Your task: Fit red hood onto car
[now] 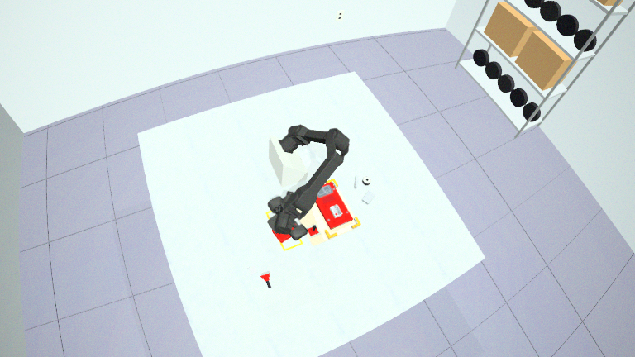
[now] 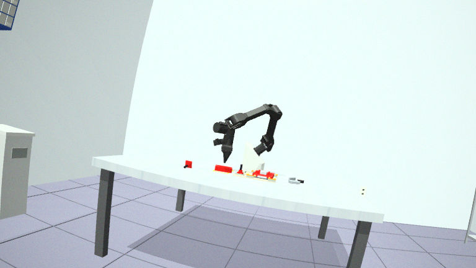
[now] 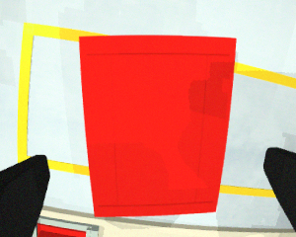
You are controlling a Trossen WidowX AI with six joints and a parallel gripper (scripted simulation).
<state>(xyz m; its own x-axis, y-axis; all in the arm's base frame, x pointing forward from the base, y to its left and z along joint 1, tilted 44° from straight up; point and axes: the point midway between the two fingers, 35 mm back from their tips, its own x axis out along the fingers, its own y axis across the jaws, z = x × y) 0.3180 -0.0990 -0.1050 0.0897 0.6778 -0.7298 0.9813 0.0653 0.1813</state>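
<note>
The red hood [image 1: 281,236] [image 2: 223,169] [image 3: 155,118] lies roof up on the table across a yellow outline [image 3: 24,99]. My gripper [image 2: 225,162] [image 3: 160,164] is open and empty. It points down above the hood, with a gap below the fingertips in the exterior view. In the wrist view one finger is on each side, near the hood's lower end. The red chassis [image 1: 326,201] [image 2: 263,175] sits in the jig [image 1: 358,222], with the light engine block [image 1: 336,211] on its deck. The pegs are too small to make out clearly, and the hood's corner holes do not show.
A small red piece with a black knob [image 1: 312,231] [image 2: 240,171] stands between hood and chassis. A red tool with a black handle [image 1: 265,278] [image 2: 188,163] lies farther off. A white round part [image 1: 367,180] and a grey plate [image 1: 368,197] lie beyond the jig. A pale block [image 1: 286,166] stands by the arm's base.
</note>
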